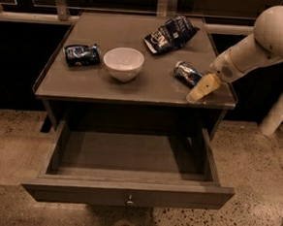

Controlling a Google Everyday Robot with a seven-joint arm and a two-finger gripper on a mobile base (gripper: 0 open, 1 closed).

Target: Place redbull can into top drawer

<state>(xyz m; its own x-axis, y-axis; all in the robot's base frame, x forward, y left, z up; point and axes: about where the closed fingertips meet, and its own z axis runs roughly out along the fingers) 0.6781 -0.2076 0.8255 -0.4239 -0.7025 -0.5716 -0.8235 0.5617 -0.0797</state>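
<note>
The redbull can (187, 73) lies on its side on the right part of the table top (85, 84), silver and blue. My gripper (202, 88) hangs from the white arm at the right, just right of and in front of the can, close to it, near the table's front right corner. The top drawer (126, 194) is pulled open below the table top, its inside bare, with a small round knob (130, 200) on the front panel.
A white bowl (123, 63) stands mid-table. A dark-blue and silver can lies on its side at the left. A blue-and-white chip bag (170, 34) lies at the back right. A white post (280, 107) stands at the right on the speckled floor.
</note>
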